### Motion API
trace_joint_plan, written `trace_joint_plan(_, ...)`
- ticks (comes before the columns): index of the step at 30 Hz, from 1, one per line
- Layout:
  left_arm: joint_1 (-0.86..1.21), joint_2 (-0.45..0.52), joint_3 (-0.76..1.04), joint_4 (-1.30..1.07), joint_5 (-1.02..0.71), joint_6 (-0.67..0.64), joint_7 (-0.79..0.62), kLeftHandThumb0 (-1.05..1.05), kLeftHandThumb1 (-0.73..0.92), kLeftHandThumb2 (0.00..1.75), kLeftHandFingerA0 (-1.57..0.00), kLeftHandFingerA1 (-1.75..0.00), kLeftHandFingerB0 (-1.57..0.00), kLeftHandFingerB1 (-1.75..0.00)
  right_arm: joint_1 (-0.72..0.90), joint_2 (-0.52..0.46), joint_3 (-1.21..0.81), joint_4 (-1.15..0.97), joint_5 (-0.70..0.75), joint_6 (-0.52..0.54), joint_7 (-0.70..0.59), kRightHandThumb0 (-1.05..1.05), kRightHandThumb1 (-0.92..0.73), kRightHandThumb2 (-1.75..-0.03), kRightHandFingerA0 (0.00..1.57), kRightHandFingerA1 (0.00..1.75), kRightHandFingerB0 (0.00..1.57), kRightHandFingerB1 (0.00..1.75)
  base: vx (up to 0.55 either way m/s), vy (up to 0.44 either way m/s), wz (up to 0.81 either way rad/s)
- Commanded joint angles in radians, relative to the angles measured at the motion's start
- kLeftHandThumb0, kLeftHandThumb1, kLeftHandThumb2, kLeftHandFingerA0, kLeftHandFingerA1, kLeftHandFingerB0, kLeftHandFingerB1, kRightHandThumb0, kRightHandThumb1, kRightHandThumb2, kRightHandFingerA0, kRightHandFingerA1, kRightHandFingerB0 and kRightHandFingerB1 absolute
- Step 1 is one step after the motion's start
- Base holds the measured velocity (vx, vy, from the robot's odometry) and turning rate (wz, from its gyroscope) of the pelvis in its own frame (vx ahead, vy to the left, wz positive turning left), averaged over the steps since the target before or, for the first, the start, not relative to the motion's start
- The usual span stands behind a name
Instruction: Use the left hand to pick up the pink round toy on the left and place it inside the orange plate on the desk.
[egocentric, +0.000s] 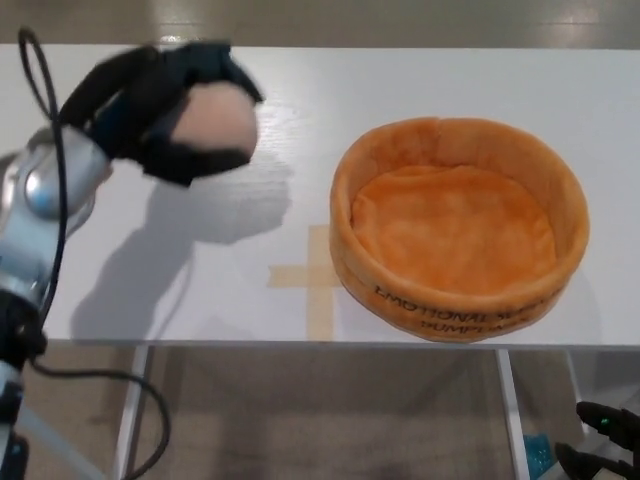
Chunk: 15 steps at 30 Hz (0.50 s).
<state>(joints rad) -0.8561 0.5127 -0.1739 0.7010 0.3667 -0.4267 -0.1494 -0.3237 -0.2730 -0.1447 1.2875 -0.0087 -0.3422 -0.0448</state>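
Nearest, at the bottom right corner and below the desk edge: black fingertips of the right hand (605, 438), only partly in frame, too little showing to tell released from clenched.

At the near left: silver forearm (40, 215) rising from the lower left, with a black cable (58, 250) looping beside it and down past the desk edge.

On the white desk (300, 120), near the front edge at centre: a tan tape cross (312, 275), flat on the surface, just left of the orange plate.

To the right of the cross: orange plate (457, 227), a round soft plush dish with a raised wall, resting flat on the desk, black lettering on its near wall, inside bare.

Farther back and to the left: left hand (160, 105), raised above the desk and somewhat blurred, grasping the pink round toy (215, 122) with fingers over its top and thumb beneath. Toy held in the air, well apart from the plate and to its left, over the far left part of the desk. Round in outline, so no clear long axis; exposed pink face turned toward the right and the camera. Shadow (215, 205) of hand and toy cast on the desk below, between the hand and the cross.
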Motion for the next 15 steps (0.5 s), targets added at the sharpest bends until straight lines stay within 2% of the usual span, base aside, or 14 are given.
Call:
trace_joint_plan(1,-0.111,-0.058,-0.025,-0.028,0.007,0.004,-0.031,-0.31,0.81,0.64,-0.71,-1.57,-0.73,-1.09,0.023,0.015,-0.008,0.007,0.0,0.019,-0.001,-0.25,-0.58,-0.57,0.51,0.39,0.47,0.41,0.0,0.0,0.0)
trace_joint_plan(3,-0.136,-0.068,-0.044,-0.026,0.031,-0.003,-0.028,-0.31,0.81,0.64,-0.71,-1.57,-0.73,-1.09,0.023,0.016,-0.011,0.007,0.002,0.021,0.003,-0.25,-0.58,-0.57,0.51,0.39,0.47,0.41,0.0,0.0,0.0)
trace_joint_plan(4,-0.156,-0.089,-0.054,-0.016,0.039,-0.001,-0.017,-0.34,0.81,0.65,-0.82,-1.66,-0.7,-1.33,0.021,0.017,-0.01,0.007,0.0,0.02,0.001,-0.25,-0.58,-0.57,0.53,0.4,0.48,0.41,0.0,0.0,0.0)
trace_joint_plan(5,-0.172,-0.104,-0.061,-0.007,0.046,0.0,-0.008,-0.34,0.81,0.65,-0.82,-1.66,-0.7,-1.33,0.02,0.018,-0.009,0.007,-0.001,0.02,0.0,-0.25,-0.58,-0.57,0.53,0.4,0.48,0.41,0.0,0.0,0.0)
trace_joint_plan(6,-0.204,-0.129,-0.082,0.013,0.067,0.009,-0.001,-0.31,0.77,0.66,-0.71,-1.55,-0.71,-1.14,0.018,0.019,-0.008,0.007,-0.003,0.019,-0.003,-0.24,-0.58,-0.57,0.53,0.4,0.48,0.41,0.0,0.0,0.0)
trace_joint_plan(7,-0.227,-0.144,-0.098,0.029,0.081,0.016,0.004,-0.31,0.77,0.66,-0.71,-1.55,-0.71,-1.14,0.017,0.02,-0.007,0.007,-0.005,0.019,-0.005,-0.24,-0.58,-0.57,0.53,0.4,0.48,0.41,0.0,0.0,0.0)
trace_joint_plan(8,-0.255,-0.171,-0.115,0.057,0.094,0.021,0.016,-0.31,0.76,0.65,-0.75,-1.62,-0.81,-0.79,0.017,0.021,-0.007,0.007,-0.005,0.016,-0.004,-0.26,-0.57,-0.57,0.53,0.41,0.48,0.42,0.0,0.0,0.0)
trace_joint_plan(15,-0.337,-0.244,-0.17,0.165,0.129,0.033,0.058,-0.29,0.75,0.62,-0.78,-1.63,-0.87,-0.8,0.015,0.018,0.0,0.005,-0.017,0.012,-0.012,-0.27,-0.57,-0.57,0.54,0.41,0.48,0.42,0.0,0.0,0.0)
